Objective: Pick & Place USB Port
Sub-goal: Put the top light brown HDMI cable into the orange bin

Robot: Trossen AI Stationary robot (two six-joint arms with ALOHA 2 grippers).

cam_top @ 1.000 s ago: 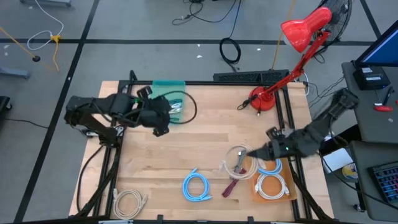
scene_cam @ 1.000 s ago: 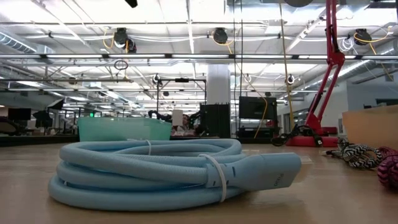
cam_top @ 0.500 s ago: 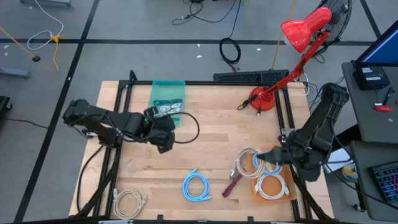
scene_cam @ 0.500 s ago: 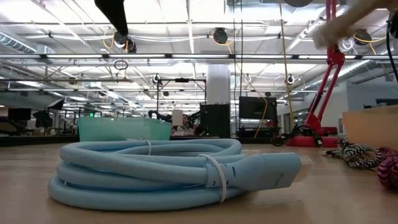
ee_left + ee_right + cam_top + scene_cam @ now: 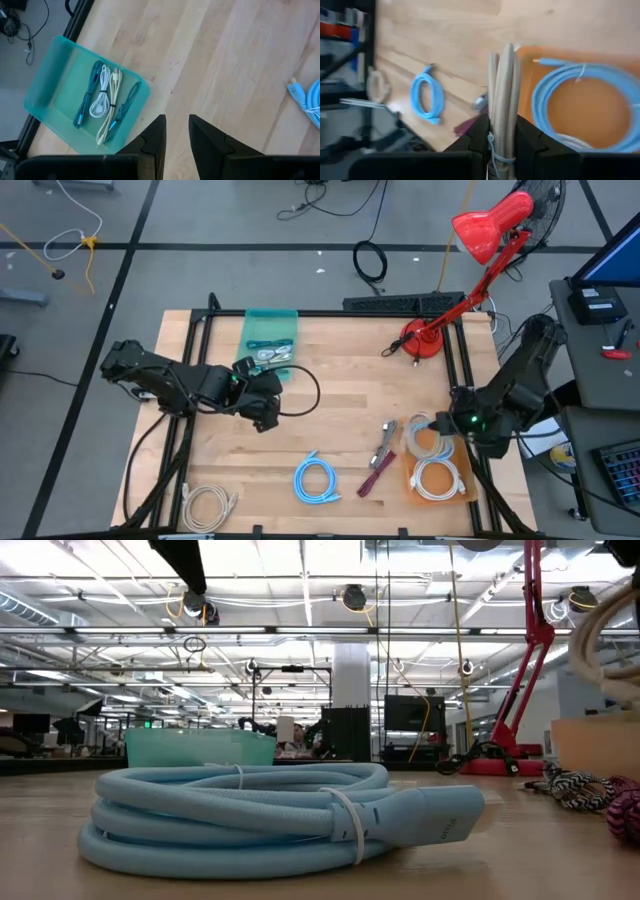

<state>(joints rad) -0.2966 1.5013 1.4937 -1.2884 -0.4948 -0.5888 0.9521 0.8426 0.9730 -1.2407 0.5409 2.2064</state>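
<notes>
The light wooden desk is carrying the translucent orange plastic tray at its front right corner. The right gripper is clenching the coiled beige USB cable over that tray for deposit. The left gripper is waiting, jaws parted, beside the teal tray.

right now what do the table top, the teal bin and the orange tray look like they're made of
Table top: pale wood, matte, with visible grain and plank seams. Teal bin: looks like translucent plastic, the edges seeming to let light through. Orange tray: probably smooth moulded plastic, uniform colour; can't confirm.
</notes>
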